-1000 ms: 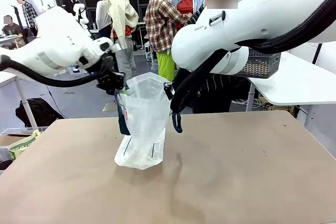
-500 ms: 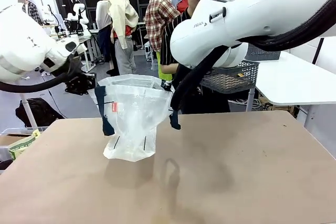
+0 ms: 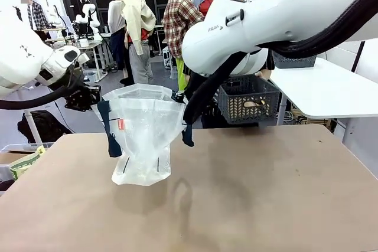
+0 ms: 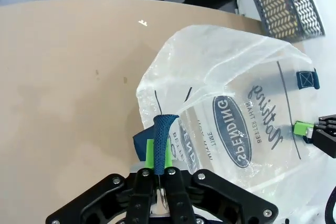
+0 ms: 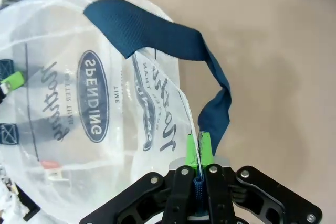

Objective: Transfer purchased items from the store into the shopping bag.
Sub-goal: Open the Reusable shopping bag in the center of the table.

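Shopping bag [image 3: 143,137]: mouth stretched wider than a second ago, shifted left. Left gripper [image 4: 159,153]: clamped on one blue handle [image 4: 163,128]. Right gripper [image 5: 198,150]: clamped on the opposite rim.

You've got a plain brown tabletop [image 3: 271,193], matte, w/ faint scuffs, a couple of dark specks & one small white fleck [image 4: 142,22] near the far edge. The shopping bag [image 3: 144,140] has its bottom low over the left-centre; can't tell if it touches. Its shadow [image 3: 142,196] falls right below.

Crinkly translucent plastic shopping bag [image 3: 144,131]; woven handles [image 5: 157,32]
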